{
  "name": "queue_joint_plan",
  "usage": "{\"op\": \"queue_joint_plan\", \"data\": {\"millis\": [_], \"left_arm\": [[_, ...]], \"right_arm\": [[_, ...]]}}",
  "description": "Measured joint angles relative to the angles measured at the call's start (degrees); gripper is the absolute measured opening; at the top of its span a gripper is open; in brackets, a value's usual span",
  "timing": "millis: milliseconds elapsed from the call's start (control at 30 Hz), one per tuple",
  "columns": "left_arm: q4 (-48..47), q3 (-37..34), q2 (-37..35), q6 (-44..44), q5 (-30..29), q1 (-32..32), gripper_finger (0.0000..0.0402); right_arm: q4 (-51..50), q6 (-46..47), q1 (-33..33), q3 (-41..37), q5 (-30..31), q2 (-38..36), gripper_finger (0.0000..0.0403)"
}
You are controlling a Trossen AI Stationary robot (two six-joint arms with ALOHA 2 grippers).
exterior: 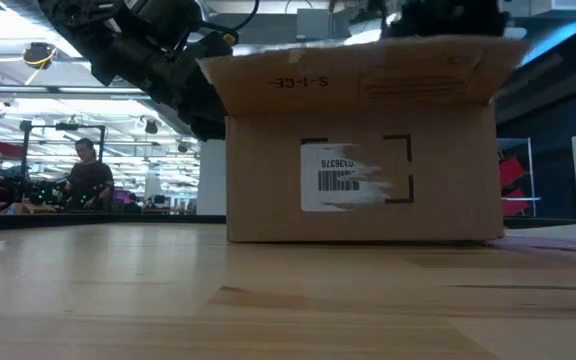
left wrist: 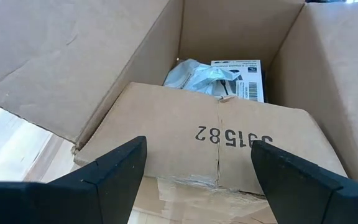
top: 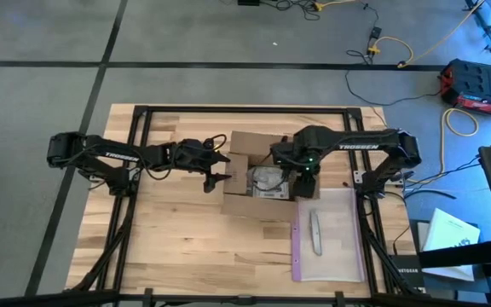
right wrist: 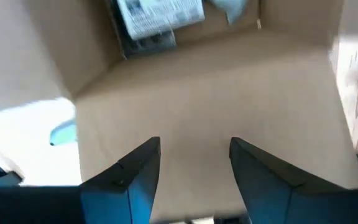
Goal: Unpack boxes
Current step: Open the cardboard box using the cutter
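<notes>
High view first: I see the box (top: pixel 258 177) sitting near the middle of my wooden table (top: pixel 177 247), flaps spread open, with something pale and crinkled inside. My left gripper (top: pixel 217 170) hovers at the box's left edge, and my right gripper (top: pixel 303 184) hangs over its right side, just above the wall. Beside the box on the right lies a clear plastic bag (top: pixel 331 234) with a purple edge, and a small grey tool (top: pixel 315 233) rests on it. From the low view, the box's side wall carries a white barcode label (exterior: pixel 340 178) framed by black corner marks, with faint printing I cannot read on the flap above. Through the left wrist view, my fingers (left wrist: pixel 114 168) stand wide apart, holding nothing, aimed at a folded-in flap printed "391582"; behind it a silvery wrapped packet (left wrist: pixel 194 76) and a white printed label (left wrist: pixel 238 78) lie in the bottom. In the right wrist view, my fingers (right wrist: pixel 135 168) are parted and empty above the cardboard wall. A person (exterior: pixel 88 175) sits far behind the table.
</notes>
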Motion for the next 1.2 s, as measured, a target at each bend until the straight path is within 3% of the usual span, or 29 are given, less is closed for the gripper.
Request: {"op": "queue_joint_plan", "data": {"millis": [167, 600, 900, 1200], "left_arm": [[0.0, 0.0, 0.0, 0.2, 0.0, 0.1, 0.028], [0.0, 0.0, 0.0, -0.3, -0.6, 0.1, 0.028], [-0.3, 0.0, -0.1, -1.4, -2.9, 0.3, 0.028], [-0.6, 0.0, 0.0, -1.4, -2.2, 0.2, 0.028]], "right_arm": [[2.0, 2.2, 0.0, -6.4, 2.0, -4.6, 0.0181], [29.6, 6.7, 0.0, -25.4, 4.4, -11.3, 0.0181], [52.5, 9.8, 0.1, -32.3, 2.0, -11.3, 0.0181], [56.4, 10.4, 0.1, -33.9, 3.2, -11.3, 0.0181]]}}
